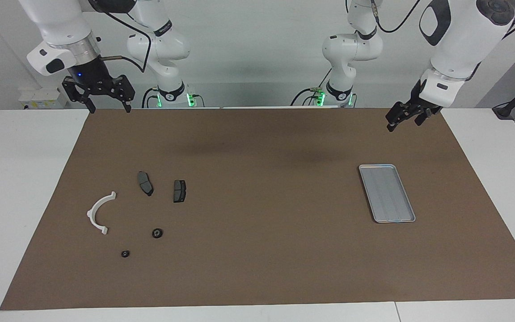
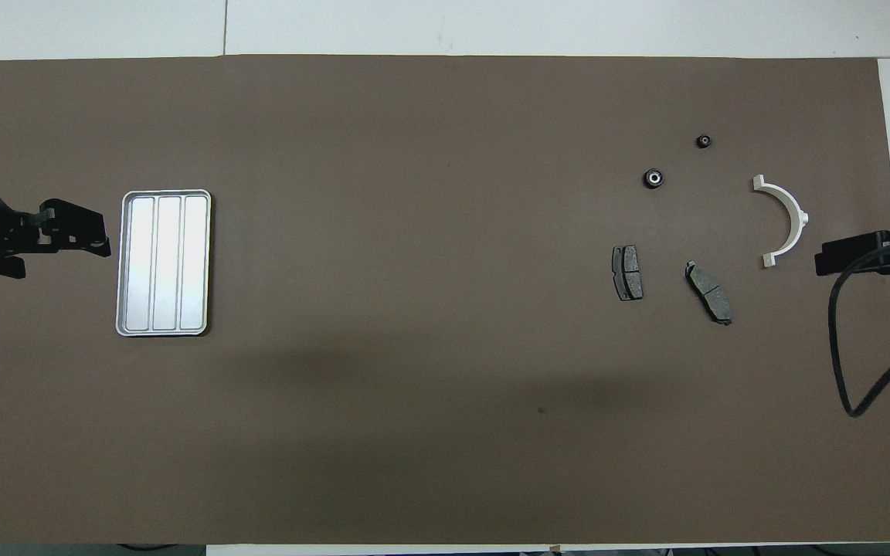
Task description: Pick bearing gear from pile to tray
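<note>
Your facing view shows both arms cut off at the top; overhead you get only gripper tips. The right gripper (image 1: 107,107) hangs with fingers spread wide over the mat's (image 1: 262,250) corner; the left gripper (image 1: 404,120) hangs above the mat by the tray (image 1: 407,220), and it is spread wide too. The pile's larger black ring (image 2: 653,178) lies at ten o'clock from the white curved bracket (image 2: 789,224); a smaller black ring (image 2: 703,141) lies farther out. Two flat grey brake pads (image 2: 628,272) lie nearer the robots. The ribbed tray gleams silver overhead.

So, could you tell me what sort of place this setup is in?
Probably a robotics lab: two arms on a white table, a brown mat, a pile of small parts, and a metal tray.
</note>
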Controlling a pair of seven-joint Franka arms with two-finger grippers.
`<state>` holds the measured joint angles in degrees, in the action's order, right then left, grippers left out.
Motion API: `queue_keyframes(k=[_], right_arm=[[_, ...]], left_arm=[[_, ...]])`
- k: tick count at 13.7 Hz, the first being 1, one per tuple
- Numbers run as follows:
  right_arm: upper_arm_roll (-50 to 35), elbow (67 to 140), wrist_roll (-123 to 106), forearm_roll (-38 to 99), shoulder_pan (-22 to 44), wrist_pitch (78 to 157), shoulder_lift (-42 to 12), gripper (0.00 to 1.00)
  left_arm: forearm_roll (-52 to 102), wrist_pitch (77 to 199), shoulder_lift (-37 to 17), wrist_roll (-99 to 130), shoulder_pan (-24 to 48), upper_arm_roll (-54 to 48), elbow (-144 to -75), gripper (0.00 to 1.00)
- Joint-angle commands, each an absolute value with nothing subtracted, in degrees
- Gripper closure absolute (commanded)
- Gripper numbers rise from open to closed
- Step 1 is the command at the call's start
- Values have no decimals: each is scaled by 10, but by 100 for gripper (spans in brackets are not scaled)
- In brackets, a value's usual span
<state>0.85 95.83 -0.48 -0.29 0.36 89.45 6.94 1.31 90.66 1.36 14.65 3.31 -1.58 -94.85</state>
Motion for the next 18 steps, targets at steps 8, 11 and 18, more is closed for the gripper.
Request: queue_keyframes(k=[8, 11, 18], right_arm=[[11, 954, -18, 9, -8, 891, 79, 0], [11, 952, -15, 10, -9, 891, 79, 0], [10, 961, 6, 11, -6, 903, 73, 0]], left_arm=[[21, 906, 27, 146, 36, -12, -962, 0], [21, 906, 27, 146, 36, -12, -962, 0], [21, 906, 27, 146, 36, -12, -962, 0]])
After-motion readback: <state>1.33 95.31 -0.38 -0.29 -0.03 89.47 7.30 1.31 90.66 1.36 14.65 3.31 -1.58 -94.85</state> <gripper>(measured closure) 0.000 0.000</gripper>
